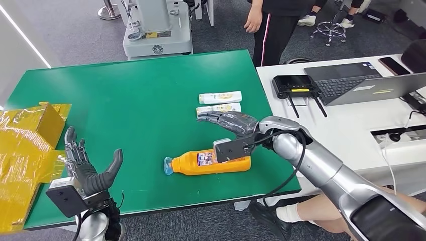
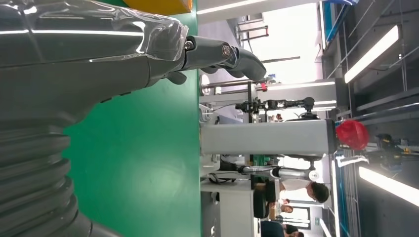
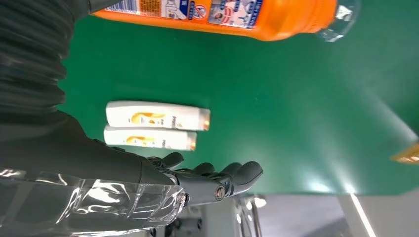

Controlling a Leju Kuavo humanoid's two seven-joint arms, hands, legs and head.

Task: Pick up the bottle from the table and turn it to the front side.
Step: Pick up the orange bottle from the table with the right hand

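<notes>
Orange bottle (image 1: 211, 162) lies on its side on the green worktop (image 1: 130, 105), near the front edge, clear cap end toward the robot's left, label facing up; right wrist view shows the same bottle (image 3: 222, 15) flat on the green surface, printed label visible.

Right hand (image 1: 226, 121) hovers just behind the bottle, fingers stretched out flat and apart, holding nothing; the wrist camera block sits over the bottle's base end in the head view, whether it touches the bottle I cannot tell; right wrist view shows the hand (image 3: 207, 180) extended, fingers apart, not on the bottle.

Left hand (image 1: 88, 163) is raised over the front left part of the worktop, palm turned inward, fingers spread upward, thumb out to the side, empty; well apart from the bottle; left wrist view shows its fingers (image 2: 232, 54) slightly curved over the green surface, nothing in them.

Two white tubes (image 1: 219, 102) lie side by side beyond the right hand, near it, not touching it as far as the right wrist view shows.

Yellow crinkled packaging (image 1: 25, 150) sits at the left end of the worktop, just beside the left hand.

White desk (image 1: 341, 125) to the right carries a laptop (image 1: 361, 85) and a black router (image 1: 296, 86); a person (image 1: 274, 25) in dark trousers stands behind the worktop.
</notes>
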